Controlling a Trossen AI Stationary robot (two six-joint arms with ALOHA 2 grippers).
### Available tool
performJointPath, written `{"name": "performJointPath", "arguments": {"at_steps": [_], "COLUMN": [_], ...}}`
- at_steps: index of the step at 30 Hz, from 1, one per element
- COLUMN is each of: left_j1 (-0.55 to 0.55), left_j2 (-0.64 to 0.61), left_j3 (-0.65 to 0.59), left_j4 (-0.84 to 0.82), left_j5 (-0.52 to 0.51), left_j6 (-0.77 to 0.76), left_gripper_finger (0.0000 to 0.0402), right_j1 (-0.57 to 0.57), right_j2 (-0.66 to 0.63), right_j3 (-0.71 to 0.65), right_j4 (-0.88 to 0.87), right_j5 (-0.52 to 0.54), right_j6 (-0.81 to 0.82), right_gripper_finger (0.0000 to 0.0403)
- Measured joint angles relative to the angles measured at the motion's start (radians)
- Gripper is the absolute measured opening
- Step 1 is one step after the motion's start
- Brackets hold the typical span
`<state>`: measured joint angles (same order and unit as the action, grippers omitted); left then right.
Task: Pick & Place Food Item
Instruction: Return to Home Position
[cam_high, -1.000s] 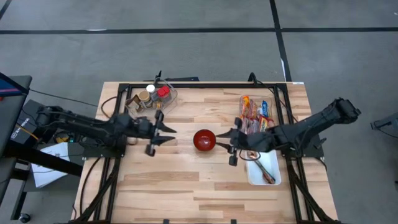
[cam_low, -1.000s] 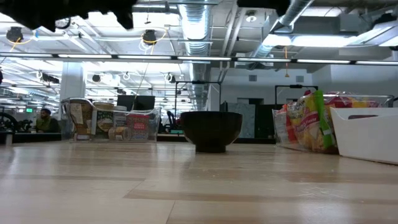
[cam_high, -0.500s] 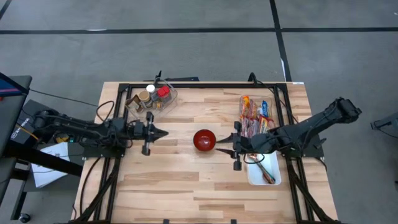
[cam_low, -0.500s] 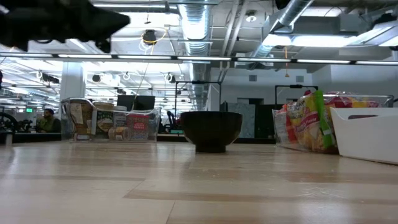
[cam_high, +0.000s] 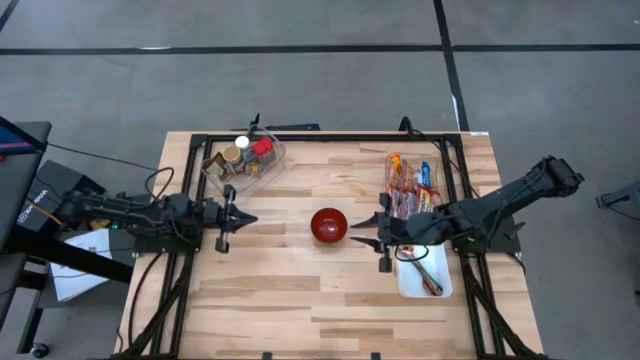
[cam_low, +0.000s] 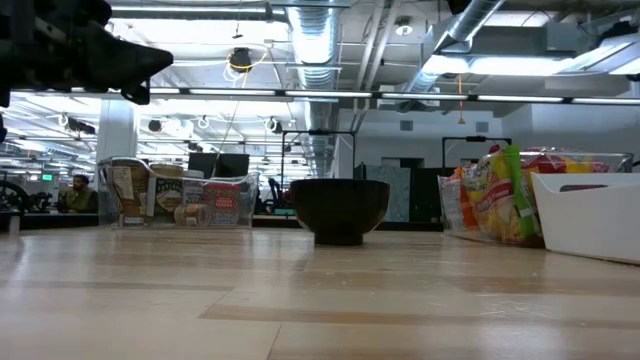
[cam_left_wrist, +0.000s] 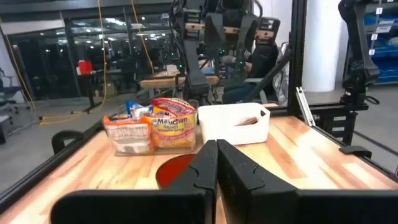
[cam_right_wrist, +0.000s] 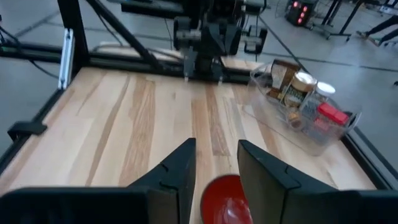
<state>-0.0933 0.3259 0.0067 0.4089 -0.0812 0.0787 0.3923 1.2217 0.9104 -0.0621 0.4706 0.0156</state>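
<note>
A red bowl (cam_high: 329, 225) stands on its base in the middle of the table, dark in the low view (cam_low: 340, 208). Packets of food stand in a clear bin (cam_high: 408, 185) at the far right, also in the left wrist view (cam_left_wrist: 152, 124). My left gripper (cam_high: 248, 218) is shut and holds nothing. It points level at the bowl from the left, well short of it. My right gripper (cam_high: 357, 231) hovers just right of the bowl and above it. Its fingers (cam_right_wrist: 180, 168) are apart with nothing between them, and the bowl (cam_right_wrist: 227, 199) shows below the gap.
A white tray (cam_high: 425, 272) holding a brown item lies near the right edge, in front of the food bin. A clear container of jars (cam_high: 243, 160) stands at the far left. Black frame rails (cam_high: 330, 137) run along the far edge and both sides. Bare wood lies in front of the bowl.
My left gripper has drawn back from the bowl toward the table's left edge and sunk lower. Its fingers, apart a second ago, have shut on nothing. The bowl and the food packets have not moved.
</note>
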Motion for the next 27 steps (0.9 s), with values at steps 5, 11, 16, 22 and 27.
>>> {"name": "performJointPath", "arguments": {"at_steps": [5, 11, 16, 22, 27], "left_j1": [0.0, 0.0, 0.0, 0.0, 0.0], "left_j2": [-0.068, -0.163, -0.236, -0.248, -0.247], "left_j3": [0.0, 0.0, 0.0, 0.0, 0.0], "left_j4": [-0.086, -0.14, -0.245, -0.251, -0.249], "left_j5": [-0.008, -0.032, -0.033, -0.094, -0.096], "left_j6": [0.036, 0.045, 0.03, 0.029, 0.028], "left_gripper_finger": [0.0001, 0.0001, 0.0001, 0.0001, 0.0001], "right_j1": [0.008, 0.032, 0.039, 0.047, 0.095], "right_j2": [-0.003, -0.078, -0.223, -0.42, -0.571], "right_j3": [0.0, -0.093, -0.279, -0.392, -0.455], "right_j4": [-0.037, 0.042, 0.217, 0.26, 0.226], "right_j5": [0.002, 0.007, 0.01, 0.003, 0.008], "right_j6": [0.019, 0.024, 0.046, 0.014, -0.008], "right_gripper_finger": [0.0111, 0.0111, 0.0111, 0.0111, 0.0111]}}
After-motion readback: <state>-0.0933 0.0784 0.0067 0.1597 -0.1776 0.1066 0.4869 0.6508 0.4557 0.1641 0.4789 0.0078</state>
